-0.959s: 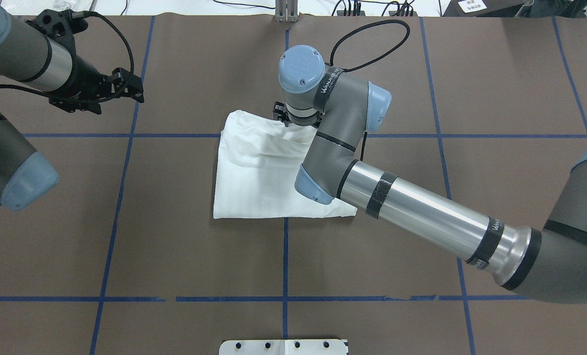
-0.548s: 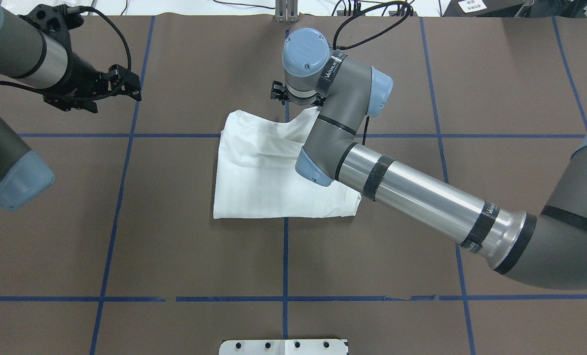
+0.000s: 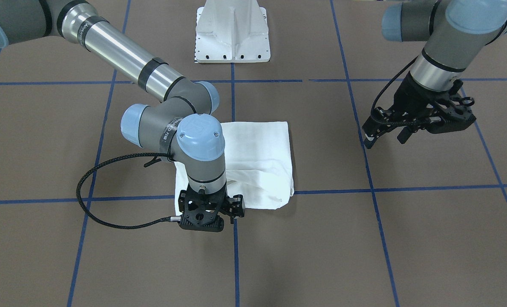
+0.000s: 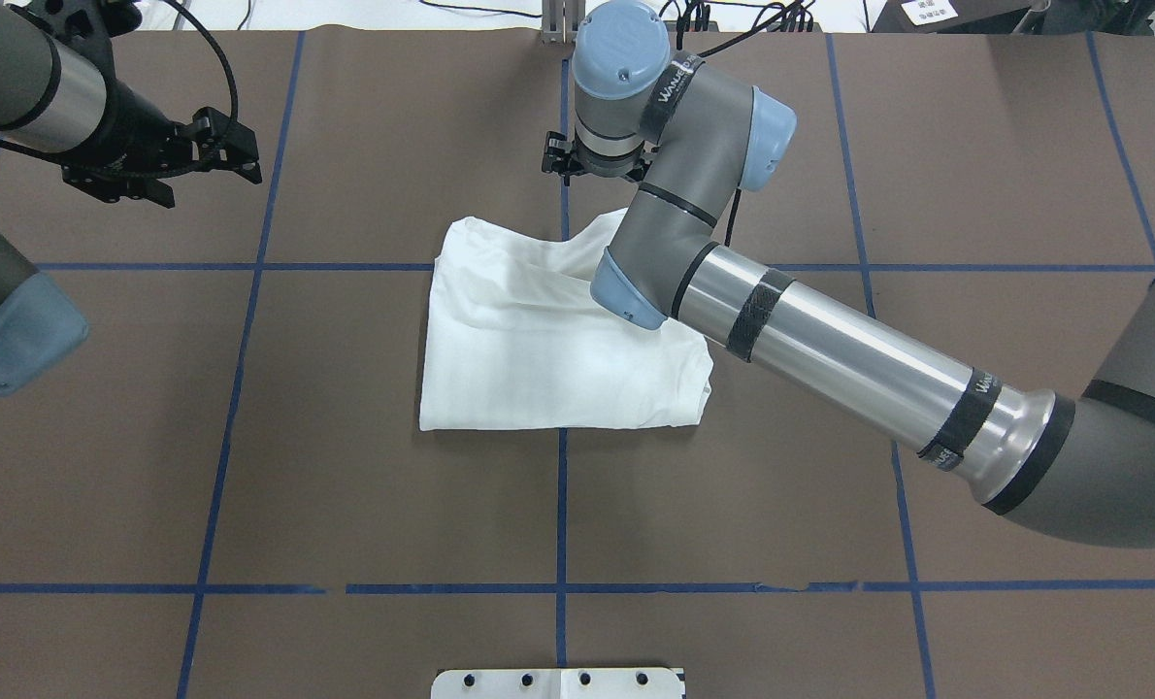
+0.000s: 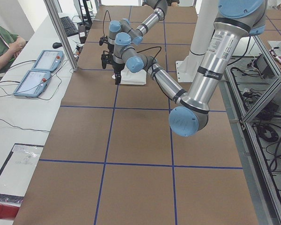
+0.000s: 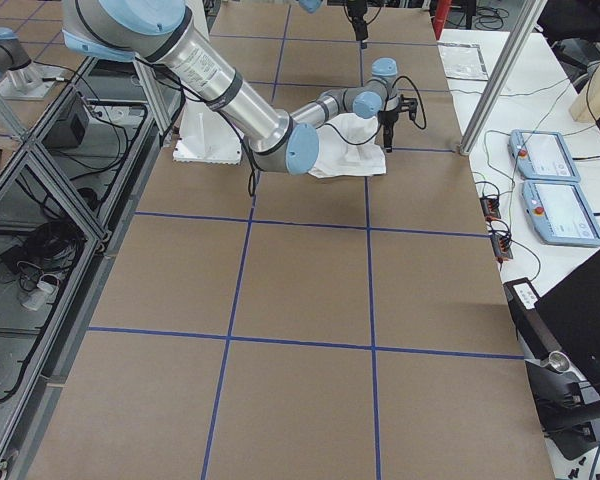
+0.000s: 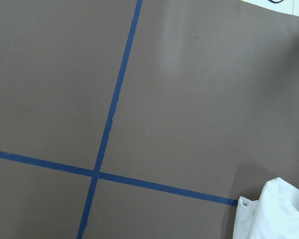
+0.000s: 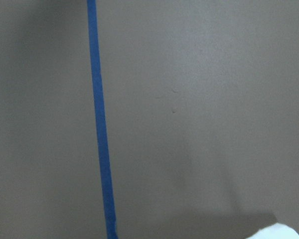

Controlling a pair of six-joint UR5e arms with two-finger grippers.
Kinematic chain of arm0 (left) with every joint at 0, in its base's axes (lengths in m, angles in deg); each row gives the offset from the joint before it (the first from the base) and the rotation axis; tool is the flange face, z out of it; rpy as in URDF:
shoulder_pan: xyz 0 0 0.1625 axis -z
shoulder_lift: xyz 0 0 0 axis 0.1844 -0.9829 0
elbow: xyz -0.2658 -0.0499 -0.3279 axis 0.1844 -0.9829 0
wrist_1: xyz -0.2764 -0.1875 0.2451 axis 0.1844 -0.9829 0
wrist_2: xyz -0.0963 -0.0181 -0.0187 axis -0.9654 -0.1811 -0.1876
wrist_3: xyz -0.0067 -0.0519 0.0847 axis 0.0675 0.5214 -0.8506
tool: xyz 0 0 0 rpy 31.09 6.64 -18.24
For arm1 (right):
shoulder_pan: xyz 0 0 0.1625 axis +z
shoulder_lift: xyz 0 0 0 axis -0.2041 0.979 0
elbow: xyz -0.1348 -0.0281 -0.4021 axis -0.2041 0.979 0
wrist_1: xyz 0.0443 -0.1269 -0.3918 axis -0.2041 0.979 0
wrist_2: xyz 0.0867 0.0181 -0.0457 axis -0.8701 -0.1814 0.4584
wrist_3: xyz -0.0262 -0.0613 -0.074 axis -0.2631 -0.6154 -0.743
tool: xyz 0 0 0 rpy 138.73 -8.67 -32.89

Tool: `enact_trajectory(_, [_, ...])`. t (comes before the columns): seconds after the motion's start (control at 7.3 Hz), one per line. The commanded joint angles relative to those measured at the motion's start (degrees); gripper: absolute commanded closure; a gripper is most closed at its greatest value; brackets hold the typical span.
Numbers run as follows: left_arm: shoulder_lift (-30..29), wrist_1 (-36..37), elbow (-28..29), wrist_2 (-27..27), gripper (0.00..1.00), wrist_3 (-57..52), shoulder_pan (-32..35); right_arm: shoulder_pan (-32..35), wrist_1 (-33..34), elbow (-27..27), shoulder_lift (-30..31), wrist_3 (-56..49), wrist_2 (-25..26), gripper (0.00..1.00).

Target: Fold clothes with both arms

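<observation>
— T-shirt (image 4: 529, 359) first: where do we find it?

— We see it folded into a white, roughly square bundle. It lies flat on the brown surface (image 4: 345, 456) near the middle, covering a crossing of the blue tape lines (image 4: 561, 505). Neither gripper touches it.

— And how do we read the right arm (image 4: 830, 359)?

— Its silver forearm reaches in low from its own side and passes above the T-shirt's right-hand part, then the wrist joints fold up and turn straight down. The right gripper (image 3: 204, 217) hangs vertically just past the T-shirt's far edge, over a tape line. Its fingers are partly hidden under the wrist and camera mount, but we can tell that they are spread. Its wrist view gives us bare surface, one tape line and a sliver of white cloth in a corner.

— The left arm (image 3: 441, 64)?

— We see it off to its own side, well apart from the T-shirt. The left gripper (image 3: 384, 137) hovers above the surface, tilted down and inward, its fingers spread with nothing between them.
</observation>
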Motion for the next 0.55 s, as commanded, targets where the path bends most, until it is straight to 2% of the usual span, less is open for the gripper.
enact_trajectory(0.0, [0.0, 0.1, 0.0, -0.7, 0.0, -0.7, 0.2, -0.6, 14.3, -7.2, 0.3, 0.7, -5.5, 0.0])
enact_trajectory(0.14, [0.2, 0.1, 0.0, -0.8, 0.0, -0.7, 0.2, -0.6, 17.6, -8.9, 1.2, 1.0, -6.5, 0.0])
enact_trajectory(0.41, [0.5, 0.1, 0.0, -0.8, 0.0, -0.7, 0.2, -3.2, 17.8, -14.4, 5.0, 1.7, -6.6, 0.0])
